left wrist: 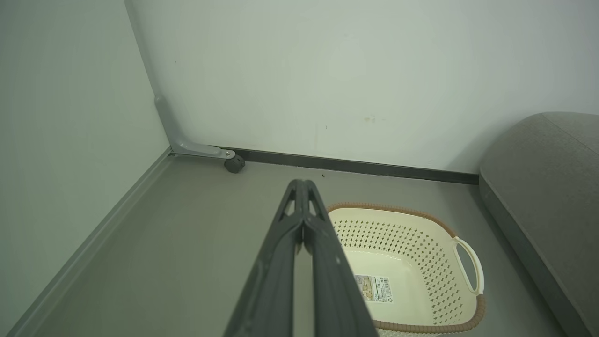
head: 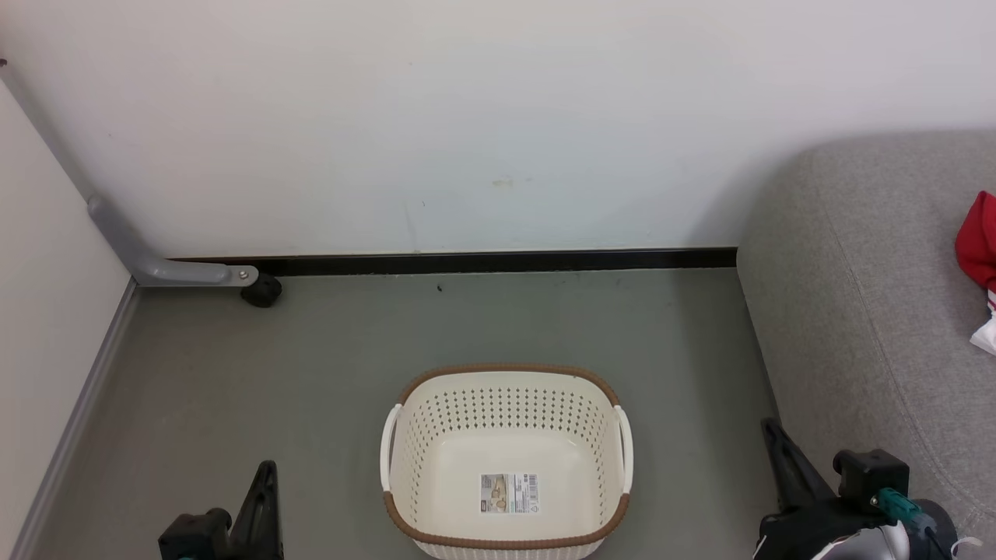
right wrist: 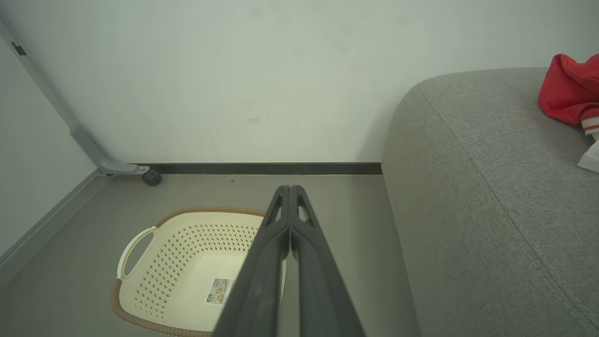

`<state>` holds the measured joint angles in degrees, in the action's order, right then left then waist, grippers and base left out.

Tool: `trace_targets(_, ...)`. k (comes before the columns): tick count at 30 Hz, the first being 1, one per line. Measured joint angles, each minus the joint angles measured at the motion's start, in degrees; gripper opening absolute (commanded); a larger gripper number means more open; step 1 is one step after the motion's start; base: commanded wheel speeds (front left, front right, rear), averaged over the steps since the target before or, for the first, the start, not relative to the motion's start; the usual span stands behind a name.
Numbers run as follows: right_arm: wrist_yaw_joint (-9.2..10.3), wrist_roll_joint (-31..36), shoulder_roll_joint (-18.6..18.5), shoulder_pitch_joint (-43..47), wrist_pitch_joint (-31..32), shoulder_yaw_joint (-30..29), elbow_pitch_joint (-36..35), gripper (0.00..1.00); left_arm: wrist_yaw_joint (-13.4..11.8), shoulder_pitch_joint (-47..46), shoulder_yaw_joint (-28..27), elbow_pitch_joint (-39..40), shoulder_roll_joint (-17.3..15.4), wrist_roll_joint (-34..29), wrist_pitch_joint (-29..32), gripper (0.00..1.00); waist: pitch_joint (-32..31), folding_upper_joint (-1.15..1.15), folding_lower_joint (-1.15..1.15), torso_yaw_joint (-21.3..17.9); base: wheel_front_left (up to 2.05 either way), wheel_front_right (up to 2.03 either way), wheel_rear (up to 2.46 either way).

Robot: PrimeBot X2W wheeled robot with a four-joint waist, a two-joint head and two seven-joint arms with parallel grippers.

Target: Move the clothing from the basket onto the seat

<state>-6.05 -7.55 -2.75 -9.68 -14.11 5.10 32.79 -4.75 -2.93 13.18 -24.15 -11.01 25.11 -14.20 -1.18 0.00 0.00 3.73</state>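
Head view puts the clothing (head: 980, 241) at the far right edge for you: a red bundle with a little white trim, lying on the seat (head: 856, 327) and cut off by the frame, so you can't tell how many pieces are there. The seat is the big grey cushion on the right, its rounded far corner close to the wall (head: 498, 117). Left of it, on the floor (head: 233, 389), stands the basket (head: 506, 372), near the seat but apart from it, with nothing inside except the paper label (head: 510, 493) on its bottom.

Nearest you, the left gripper (left wrist: 303, 192) hangs left of the basket and the right gripper (right wrist: 289, 194) between basket and seat. Both pairs of jaws are pressed together with nothing between them (the wrist views make that plain).

Judging by this, the moving step looks done and you're at the close-out. The next move calls for little: confirm no garment lies beyond the right edge or down beside the seat, then draw the arms away without clipping the basket's rim.
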Motion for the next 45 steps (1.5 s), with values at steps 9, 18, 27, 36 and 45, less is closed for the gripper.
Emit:
trace_targets(9, 0.00, -5.7, 0.1, 0.5, 2.0, -1.6, 0.2, 0.00, 1.0, 0.2, -1.8, -0.2, 0.7, 5.5, 2.2, 0.00, 0.1, 0.00, 0.00, -0.4, 0.00, 0.00, 0.00)
trace_targets(18, -0.01, -14.7, 0.1, 0.4, 4.1, -2.7, -0.9, 0.00, 1.8, 0.1, -3.5, -0.1, 1.5, 11.4, 4.1, 0.00, 0.2, 0.00, 0.00, -0.7, 0.00, 0.00, 0.00)
trace_targets(27, -0.01, -22.3, 0.1, 0.5, 6.1, -3.9, -2.3, 0.00, 3.3, 0.1, -5.1, 0.5, 2.2, 17.6, 6.2, 0.00, 0.3, 0.01, 0.00, -1.1, 0.00, 0.00, 0.00)
trace_targets(36, -0.03, -29.9, 0.1, 0.6, 7.9, -5.0, -4.0, 0.00, 4.3, 0.0, -6.8, 1.2, 3.1, 23.2, 8.1, 0.00, 0.4, 0.00, 0.00, -1.4, 0.00, 0.00, 0.00)
trace_targets(45, -0.09, -37.4, 0.1, 1.0, 9.7, -6.1, -5.6, 0.00, 5.3, -0.1, -8.3, 2.0, 3.9, 29.4, 9.9, 0.00, 0.5, 0.00, 0.00, -1.7, 0.00, 0.00, 0.00)
